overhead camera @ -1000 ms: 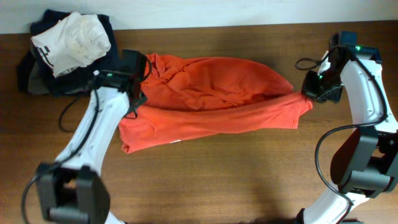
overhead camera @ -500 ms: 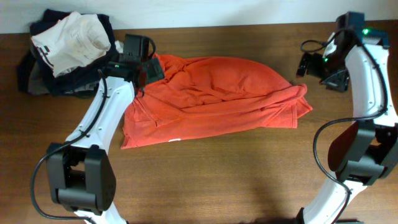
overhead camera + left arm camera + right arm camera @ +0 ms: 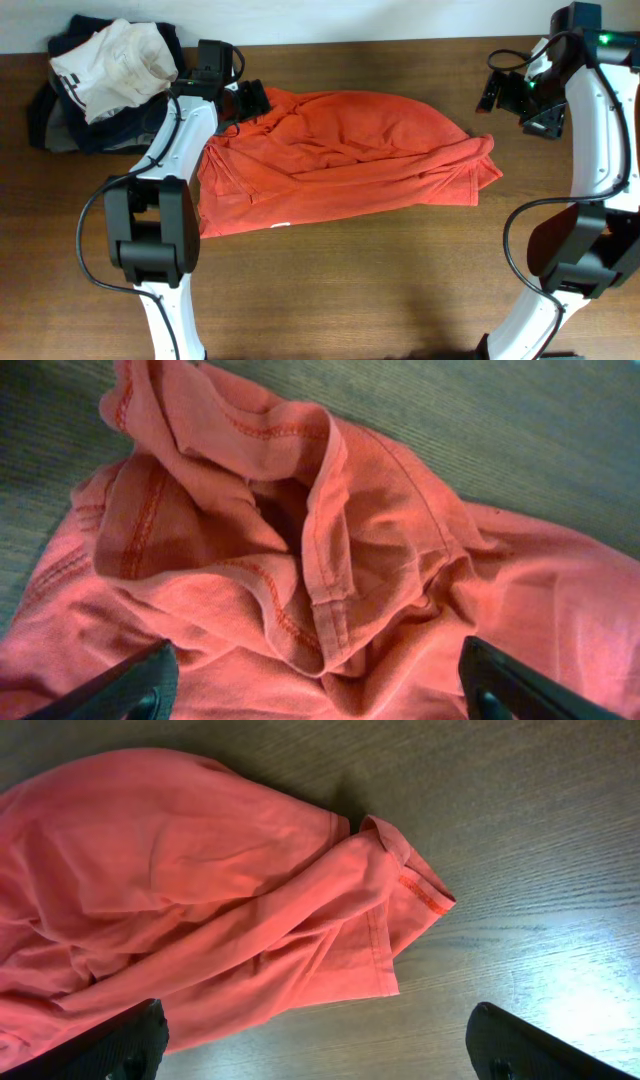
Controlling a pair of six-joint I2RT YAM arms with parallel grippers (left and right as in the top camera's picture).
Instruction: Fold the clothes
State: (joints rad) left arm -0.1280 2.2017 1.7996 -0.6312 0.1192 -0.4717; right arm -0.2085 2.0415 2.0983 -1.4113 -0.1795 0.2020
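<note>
Red-orange T-shirt [image 3: 350,150], crumpled, front mostly hidden

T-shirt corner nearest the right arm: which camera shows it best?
Right wrist: the corner lies mid-frame, hem stitching sharp. Overhead shows it small at the T-shirt edge; left wrist sees only bunched folds at the other end.

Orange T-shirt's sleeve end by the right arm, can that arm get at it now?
Probably yes: the right tool hangs open close by the sleeve end, with only table between them and nothing covering it.
</note>
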